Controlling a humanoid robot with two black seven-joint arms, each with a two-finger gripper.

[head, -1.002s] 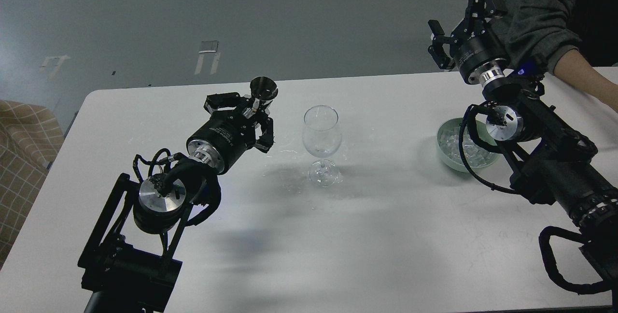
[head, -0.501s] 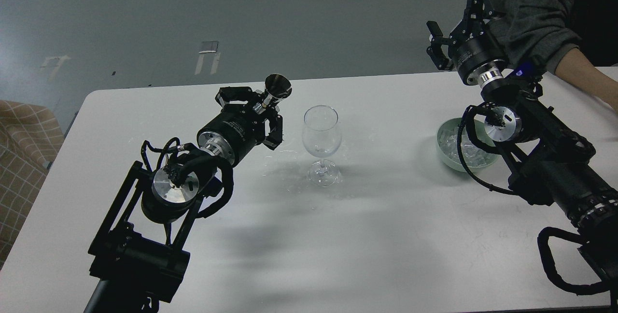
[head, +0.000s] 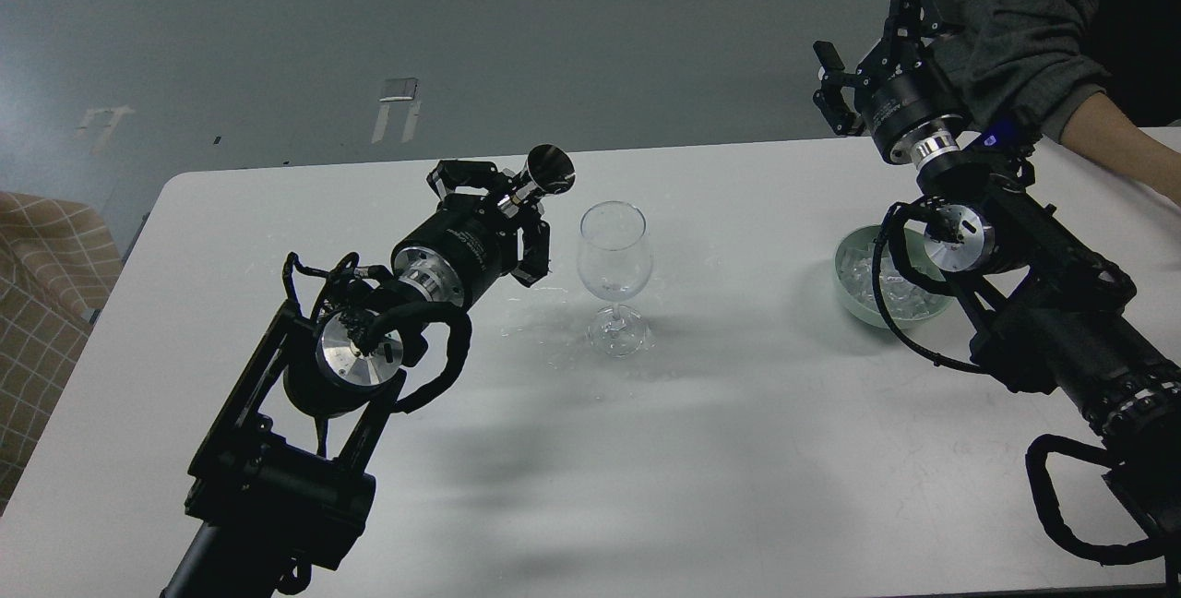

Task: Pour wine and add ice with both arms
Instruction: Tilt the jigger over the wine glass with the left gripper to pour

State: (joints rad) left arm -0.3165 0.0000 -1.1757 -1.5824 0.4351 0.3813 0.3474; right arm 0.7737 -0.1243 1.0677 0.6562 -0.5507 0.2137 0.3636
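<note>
A clear stemmed wine glass (head: pixel 615 257) stands upright at the table's middle. My left gripper (head: pixel 506 203) is shut on the stem of a small dark metal measuring cup (head: pixel 552 169). It holds the cup tilted, mouth toward the glass, just left of the rim and a little above it. I cannot make out the wine in the cup or the glass. The ice (head: pixel 867 282) lies as clear cubes in a pale green bowl (head: pixel 843 268) at the right, partly hidden by my right arm. My right gripper (head: pixel 864 33) is open and empty, raised beyond the table's far edge.
A person's grey-sleeved arm (head: pixel 1033 35) reaches in at the top right, close behind my right gripper, its hand over the table's right edge. Small wet spots (head: pixel 554 289) lie on the white table (head: pixel 701 450) left of the glass's foot.
My left gripper has carried the metal cup to the right, closer to the glass rim. My right gripper has barely shifted, staying open.
</note>
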